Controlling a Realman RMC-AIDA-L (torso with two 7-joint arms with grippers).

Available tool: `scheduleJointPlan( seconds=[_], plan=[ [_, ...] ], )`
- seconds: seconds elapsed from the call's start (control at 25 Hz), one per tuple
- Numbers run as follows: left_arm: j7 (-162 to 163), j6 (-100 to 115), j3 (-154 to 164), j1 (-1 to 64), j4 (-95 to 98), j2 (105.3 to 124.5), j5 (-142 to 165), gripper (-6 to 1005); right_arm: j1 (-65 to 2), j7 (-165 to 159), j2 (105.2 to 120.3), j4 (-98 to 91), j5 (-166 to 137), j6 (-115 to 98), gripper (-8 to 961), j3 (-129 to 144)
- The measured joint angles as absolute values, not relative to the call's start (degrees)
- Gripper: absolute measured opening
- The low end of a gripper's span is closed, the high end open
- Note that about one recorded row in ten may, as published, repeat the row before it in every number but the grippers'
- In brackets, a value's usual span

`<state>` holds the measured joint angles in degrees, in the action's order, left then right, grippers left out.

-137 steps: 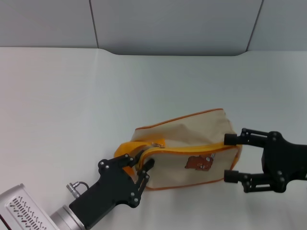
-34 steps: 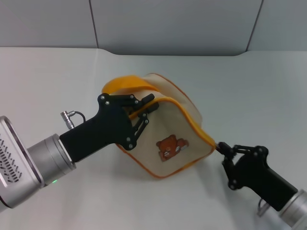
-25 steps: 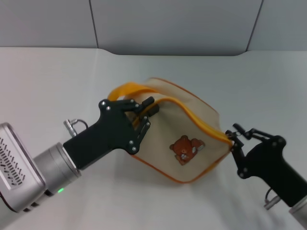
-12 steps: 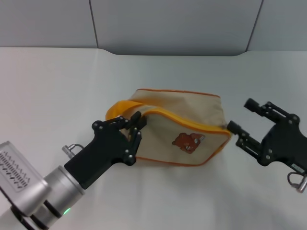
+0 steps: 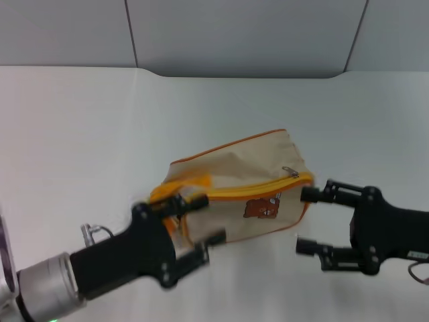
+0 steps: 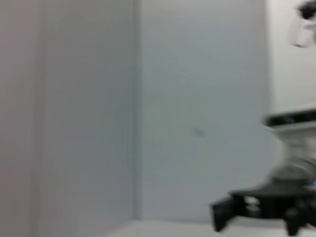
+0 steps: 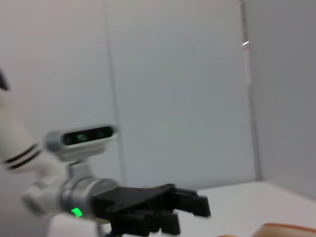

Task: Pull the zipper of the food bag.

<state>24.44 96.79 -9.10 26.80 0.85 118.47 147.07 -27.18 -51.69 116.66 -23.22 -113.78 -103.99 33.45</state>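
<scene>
The beige food bag (image 5: 238, 168) with orange piping and a bear patch (image 5: 260, 208) lies on the white table. Its yellow-orange zipper (image 5: 258, 187) runs along the front top edge, with the silver pull tab (image 5: 290, 172) at the right end. My left gripper (image 5: 202, 220) is blurred at the bag's left end by the orange strap (image 5: 175, 190), fingers spread apart. My right gripper (image 5: 308, 221) is open just right of the bag, its upper finger (image 5: 314, 194) close to the zipper's end. The left arm also shows in the right wrist view (image 7: 148, 210).
The white table (image 5: 100, 134) reaches back to a grey panel wall (image 5: 241, 33). The right arm's gripper shows blurred in the left wrist view (image 6: 256, 212). A sliver of the bag shows in the right wrist view (image 7: 291, 229).
The bag came down from mid-air onto the table and turned. My right gripper let go of the bag's right end and opened. My left arm rose and its fingers spread.
</scene>
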Motion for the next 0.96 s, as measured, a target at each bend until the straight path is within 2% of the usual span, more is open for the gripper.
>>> scheduleJointPlan(
  seconds=[0.16,0.44,0.96],
  plan=[
    [33.0,101.3,-5.6,29.9,9.1,118.48,153.5,511,-29.2,-54.1,115.82,-23.4,-118.5,-105.9,788,33.5],
    [33.9,103.1,-5.1,29.6,11.1,118.48,153.2,802,-30.2,-55.1,115.62,-23.5,-120.4,-106.5,789,33.6],
    [33.5,102.9,-5.2,29.5,11.7,118.56,153.3,801,-29.9,-55.0,115.73,-23.6,-120.5,-106.1,788,33.7]
  ],
)
